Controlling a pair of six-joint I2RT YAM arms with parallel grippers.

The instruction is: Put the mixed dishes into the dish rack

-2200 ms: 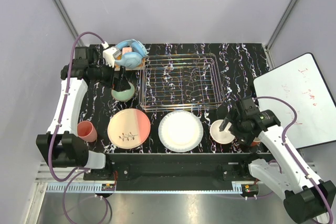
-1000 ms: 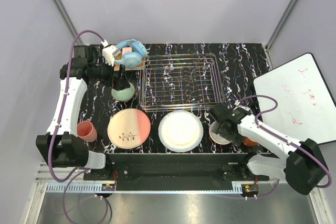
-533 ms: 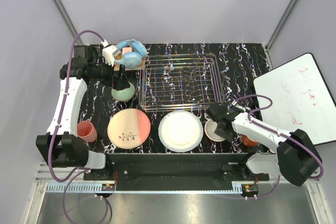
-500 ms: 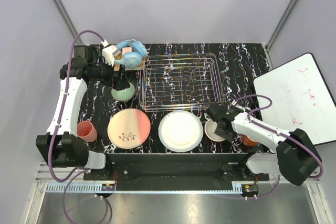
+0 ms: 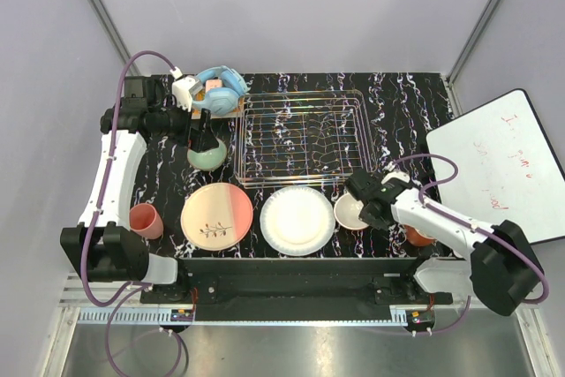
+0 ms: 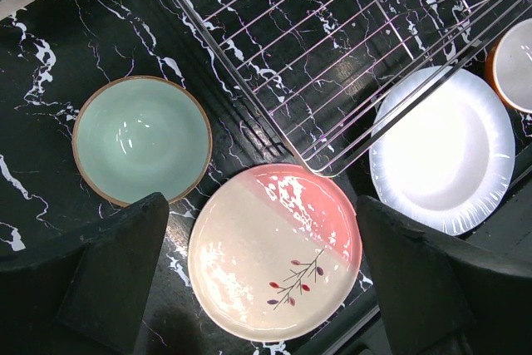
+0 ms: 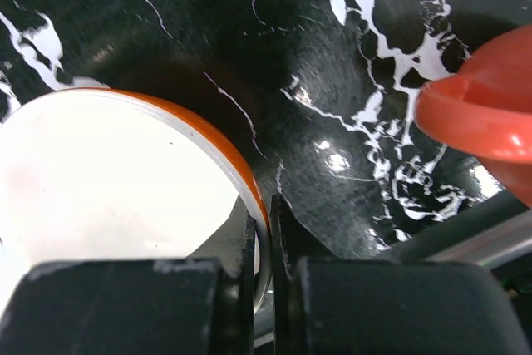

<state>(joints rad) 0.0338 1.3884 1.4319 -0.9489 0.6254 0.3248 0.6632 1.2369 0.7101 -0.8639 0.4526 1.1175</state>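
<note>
Six dishes lie on a black counter (image 5: pixel 410 108) veined with white, all outside the silver wire dish rack (image 5: pixel 305 134), which stands at the middle of the counter toward its far edge. Along the near edge, starting from the left corner, are a pink cup (image 5: pixel 146 220), a pink-and-cream plate (image 5: pixel 216 215) with a leaf sprig, a plain white plate (image 5: pixel 297 220) and a small white bowl (image 5: pixel 349 211) with an orange-brown outside. An orange-red mug (image 5: pixel 418 237) sits toward the right corner, partly hidden under the right arm. The small white bowl is just beside the plain white plate; whether they touch cannot be told. A pale green bowl (image 5: pixel 208 158) sits between the rack and the left edge, with blue headphones (image 5: pixel 221 88) behind it at the far left corner. A white board (image 5: pixel 499 165) lies beyond the right edge. The right fingers (image 7: pixel 349 305) are pressed nearly together on the small white bowl's rim, one inside and one outside, and the mug's rim shows close by in the wrist view. The left fingers (image 6: pixel 116 276) are spread wide and hold nothing. They hang above the pale green bowl, and their wrist camera looks down on that bowl, the sprig plate, the white plate and a corner of the rack.
</note>
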